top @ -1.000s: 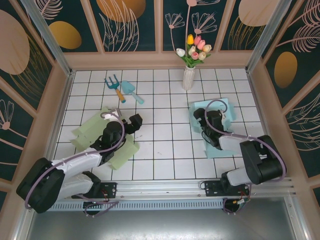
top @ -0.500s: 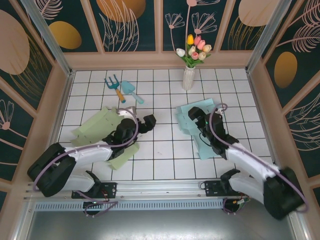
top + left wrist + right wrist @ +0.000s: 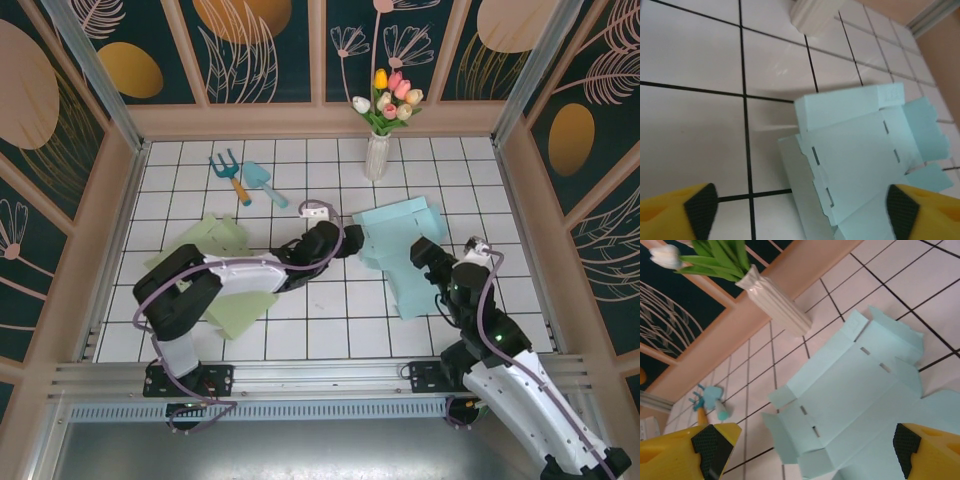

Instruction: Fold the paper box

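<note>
Green blank lies flat at left; left gripper wide open, empty, at the blue box's left edge on mid-table tiles — right gripper likewise open, empty, over its right part, probably to fold from both sides.

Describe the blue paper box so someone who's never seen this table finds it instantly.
Find the white vase of tulips at the back of the tiled table. Just in front of it, slightly right, lies an unfolded paper box. It is pale blue with slots and flaps, unlike the green sheet to its left.
</note>
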